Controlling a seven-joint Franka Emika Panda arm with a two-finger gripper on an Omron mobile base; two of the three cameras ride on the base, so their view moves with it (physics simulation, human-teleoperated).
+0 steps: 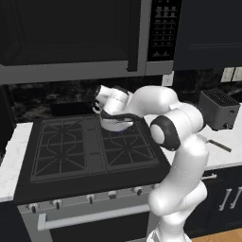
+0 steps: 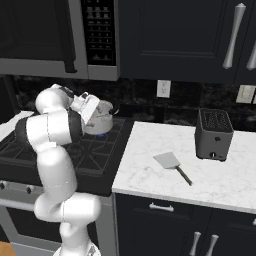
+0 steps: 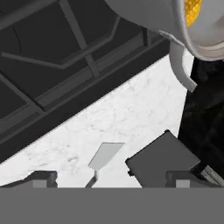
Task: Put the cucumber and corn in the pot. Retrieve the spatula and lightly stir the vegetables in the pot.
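Sitting on the rear right burner of the black stove [image 1: 90, 151], the pot [image 2: 101, 120] is a small, round, shiny steel vessel with a loop handle, partly hidden by the robot's white wrist. In the hand view its rim curves across the top right corner, and a bit of yellow corn [image 3: 193, 9] shows inside. The gripper [image 3: 109, 177] hangs beside the pot above the stove; its two dark tips stand well apart with nothing between them.

The spatula [image 2: 171, 165] lies flat on the white marbled counter [image 2: 150, 175] to the right of the stove, well apart from the pot, its light-grey squarish blade toward the stove and its thin dark handle pointing to the front edge. Behind it, near the wall, stands a boxy grey toaster [image 2: 214, 134].

The stove's cast grates form angular black bars. Above hangs a dark microwave [image 1: 75, 35], flanked by dark cabinets [image 2: 175, 37] with pale bar handles, and a white outlet [image 2: 163, 88] is set in the dark speckled backsplash.
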